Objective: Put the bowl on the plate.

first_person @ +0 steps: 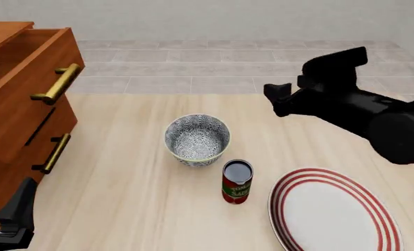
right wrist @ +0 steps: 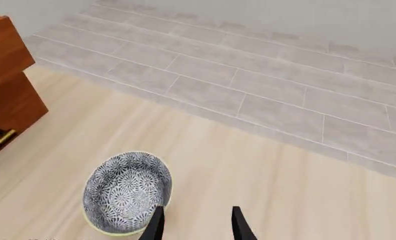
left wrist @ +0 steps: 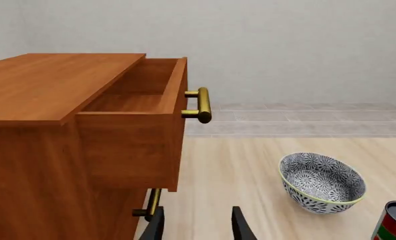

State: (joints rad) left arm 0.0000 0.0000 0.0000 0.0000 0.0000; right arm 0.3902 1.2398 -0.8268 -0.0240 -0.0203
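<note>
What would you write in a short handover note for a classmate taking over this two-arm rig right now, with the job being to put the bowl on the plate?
Left gripper: open, empty, low beside the wooden drawer cabinet, whose top drawer stands open.
Right gripper: open, empty, raised above the table beyond and to the right of the bowl.
Bowl: upright on the table, mid-table, untouched.
Plate: near right of the table, nothing on it.
Red can: stands between bowl and plate, close to the bowl.
Done: nothing yet.
Left: grasp the bowl, lift it past the can, set it on the plate.

right arm [first_person: 360, 107] matte black, blocky, angular housings; both hands slim black finger pairs.
</note>
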